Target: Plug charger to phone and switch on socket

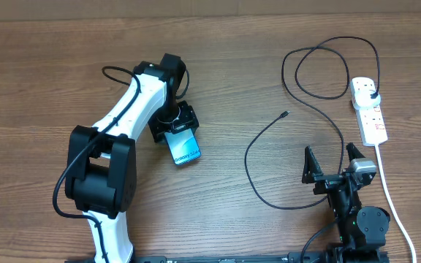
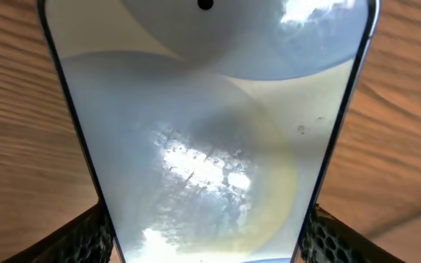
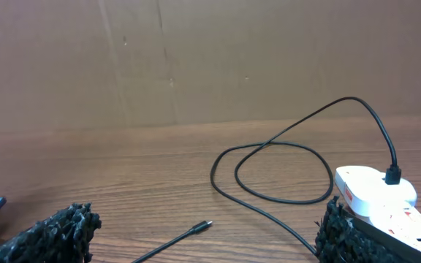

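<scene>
Phone (image 1: 186, 150) pinched at its edges by left gripper (image 1: 175, 132), right gripper (image 1: 333, 162) spread near charger (image 1: 246, 158).

A brown wooden table (image 1: 218, 66) with wavy grain lies under even light. Behind its far edge rises a plain tan wall (image 3: 196, 58) with a faint vertical seam.
</scene>
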Controlling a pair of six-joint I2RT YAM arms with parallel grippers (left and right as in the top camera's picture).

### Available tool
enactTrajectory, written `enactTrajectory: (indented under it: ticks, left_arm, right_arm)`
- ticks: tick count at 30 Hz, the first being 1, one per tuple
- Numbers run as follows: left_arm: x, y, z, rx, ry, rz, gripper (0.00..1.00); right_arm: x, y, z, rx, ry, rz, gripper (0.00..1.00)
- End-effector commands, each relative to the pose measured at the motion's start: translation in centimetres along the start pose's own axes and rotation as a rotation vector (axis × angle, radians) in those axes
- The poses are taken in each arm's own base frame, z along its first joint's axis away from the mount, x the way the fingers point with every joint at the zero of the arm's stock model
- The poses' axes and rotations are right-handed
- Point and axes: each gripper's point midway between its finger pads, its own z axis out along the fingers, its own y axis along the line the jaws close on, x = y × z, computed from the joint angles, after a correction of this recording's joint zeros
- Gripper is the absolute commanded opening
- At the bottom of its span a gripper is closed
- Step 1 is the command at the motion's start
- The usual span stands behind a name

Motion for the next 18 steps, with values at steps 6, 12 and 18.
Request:
enactTrajectory:
  ticks: [6,12,18]
  left_arm:
    - [2.8,-2.8,-1.8,0.173,0.145,0.148,0.71]
    - [5.4,-3.5,-2.6,0.255,0.261,0.211,0.70]
    - [7.1,-4.7,-3.5,0.356,0.341,0.244,0.70]
  right_arm:
    - [0.2,-0.1,0.0,0.005,-0.005,-0.002,1.00]
    - [0.2,-0.1,0.0,0.005,-0.005,-0.002,1.00]
    - [0.2,-0.1,0.0,0.005,-0.005,-0.002,1.00]
